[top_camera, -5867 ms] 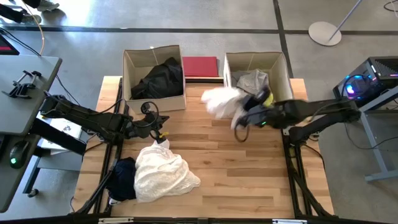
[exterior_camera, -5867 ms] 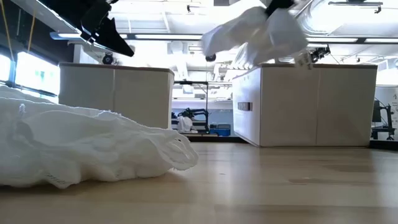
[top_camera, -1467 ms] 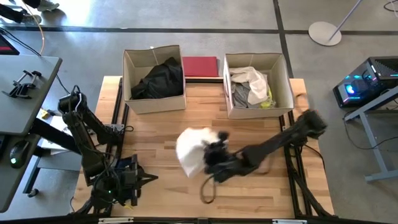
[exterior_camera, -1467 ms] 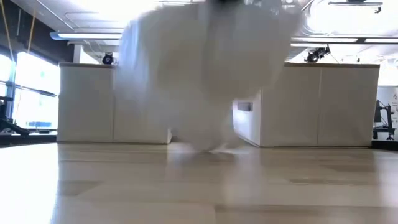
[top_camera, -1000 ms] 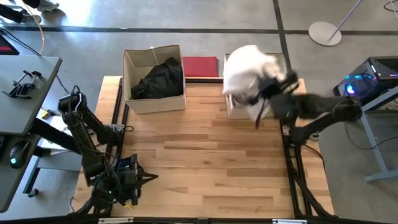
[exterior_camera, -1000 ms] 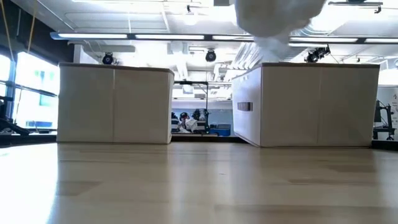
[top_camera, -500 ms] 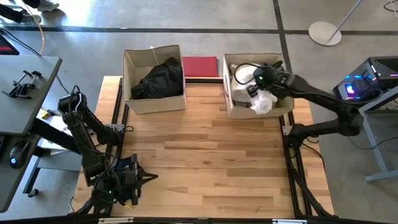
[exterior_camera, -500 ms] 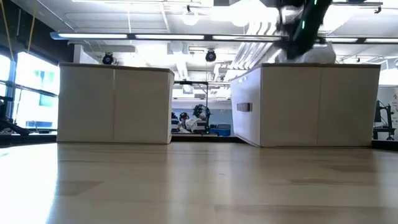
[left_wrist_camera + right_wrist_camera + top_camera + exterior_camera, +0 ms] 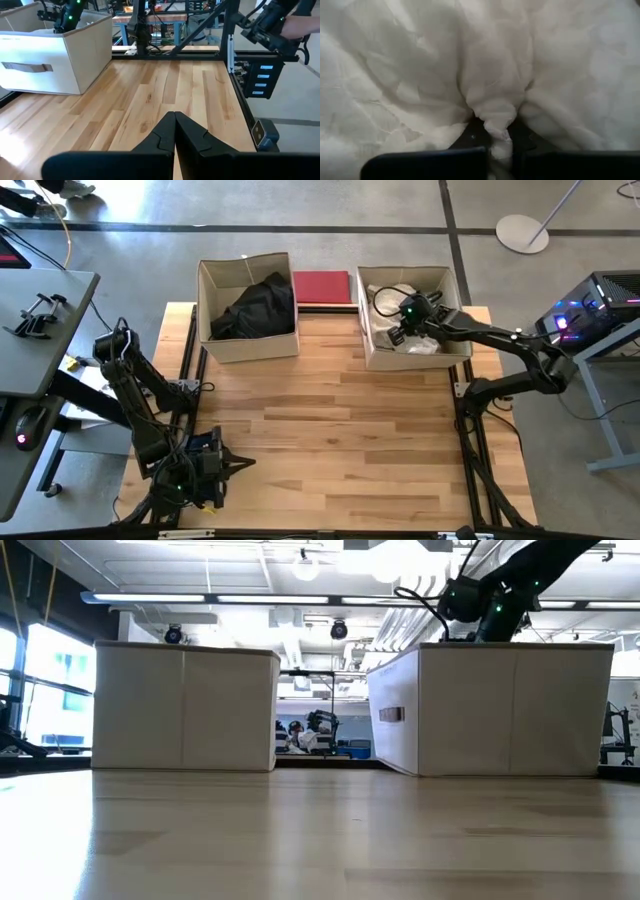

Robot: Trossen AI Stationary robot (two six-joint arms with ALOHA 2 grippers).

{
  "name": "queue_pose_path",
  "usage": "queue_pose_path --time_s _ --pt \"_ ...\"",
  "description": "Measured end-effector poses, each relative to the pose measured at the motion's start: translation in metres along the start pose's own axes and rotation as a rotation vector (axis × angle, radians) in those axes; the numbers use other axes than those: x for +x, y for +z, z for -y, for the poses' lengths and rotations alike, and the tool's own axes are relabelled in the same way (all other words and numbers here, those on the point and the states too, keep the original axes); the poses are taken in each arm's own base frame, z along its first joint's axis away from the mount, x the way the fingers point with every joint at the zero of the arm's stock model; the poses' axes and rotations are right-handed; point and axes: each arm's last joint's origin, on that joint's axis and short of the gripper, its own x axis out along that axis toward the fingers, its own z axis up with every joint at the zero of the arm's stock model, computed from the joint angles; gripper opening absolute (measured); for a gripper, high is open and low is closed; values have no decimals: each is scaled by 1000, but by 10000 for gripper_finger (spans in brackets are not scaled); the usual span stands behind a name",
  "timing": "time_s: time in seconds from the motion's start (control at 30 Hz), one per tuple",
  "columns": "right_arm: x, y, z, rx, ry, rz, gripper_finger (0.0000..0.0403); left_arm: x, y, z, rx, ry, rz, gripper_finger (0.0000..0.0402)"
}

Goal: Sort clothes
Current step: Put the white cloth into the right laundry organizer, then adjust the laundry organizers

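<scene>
High view: the right gripper [image 9: 403, 320] has carried the white garment [image 9: 485, 65] off the surface [image 9: 330, 430] into the right box [image 9: 364, 315], fingers still pinching it. Only the release remains; the left gripper [image 9: 174, 131] waits, fingers pressed together.

Boxed clothes [image 9: 262, 304] (dark, white)

**Two dark, cabled arms**

Both arms are matt black, built of slim tubular links with rounded joints. A black cable loops over the right arm's wrist, where a green light glows. The left claw [image 9: 174, 131] has two angular black fingers [image 9: 192, 137].
</scene>
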Motion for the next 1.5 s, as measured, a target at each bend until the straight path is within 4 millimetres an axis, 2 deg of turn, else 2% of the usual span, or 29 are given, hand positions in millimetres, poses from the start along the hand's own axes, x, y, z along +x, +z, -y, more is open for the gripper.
queue_pose_path --time_s 0.13,0.27,0.37,0.47,0.53,0.63,0.73,0.83,0.93,1.0,1.1,1.2,1.33,1.5 --pt "0 -1 0 -1 7 -8 34 0 0 0 0 0 0 0" --pt "-14 7 2 -6 27 -90 116 0 0 0 1 1 -1 0" --pt "-36 23 6 -17 52 -150 188 0 0 0 -17 1 -1 0" --pt "-68 44 12 -23 56 -140 243 0 0 0 -34 1 -2 0" --pt "-89 52 16 -15 27 -132 263 0 -1 0 -54 1 -3 0" --pt "-121 56 18 -12 -30 -63 271 0 -1 0 -87 0 -5 0" --pt "-148 45 15 -37 -64 21 269 0 -1 0 -121 -15 -19 0" --pt "-172 27 8 -78 -9 95 268 0 -2 0 -136 -22 -32 0" --pt "-193 6 0 -179 116 160 268 0 -3 -1 -130 -17 -34 0" --pt "-201 -10 -7 -321 274 148 268 0 -4 -2 -118 -8 -33 0" --pt "-201 -32 -17 -470 397 91 268 0 -5 -3 -98 8 -29 0" --pt "-188 -47 -20 -553 292 28 268 0 -6 -4 -83 23 -26 0" --pt "-166 -55 -26 -638 137 24 268 4 -5 -7 -77 41 -29 0" --pt "-135 -65 -33 -692 89 -66 255 9 -5 -9 -79 47 -45 0"
